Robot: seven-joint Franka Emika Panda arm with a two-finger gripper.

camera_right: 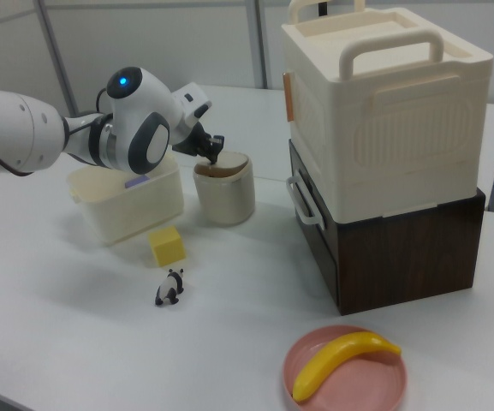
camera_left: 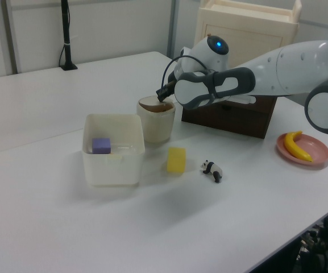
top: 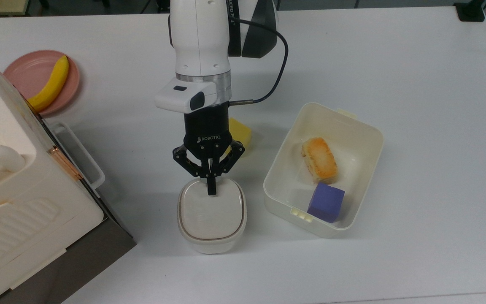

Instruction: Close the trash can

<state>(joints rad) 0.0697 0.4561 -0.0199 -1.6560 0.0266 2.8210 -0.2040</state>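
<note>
A: Where is the trash can (top: pixel 211 217)?
B: At six o'clock from the gripper (top: pixel 211 191), on the white table (top: pixel 416 126).
A: And the fingers?
B: Pressed together, tip touching its flat lid (top: pixel 209 209).

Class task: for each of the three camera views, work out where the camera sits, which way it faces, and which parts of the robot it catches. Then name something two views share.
Top view: overhead, facing straight down on the white table; forearm, wrist and gripper over the small cream plastic trash can.
Left view: raised at one table side, facing across; white arm links enter from the left view's right.
Right view: raised at the opposite side; arm enters from the right view's left.
Shared: yellow banana on round pink plate.
</note>
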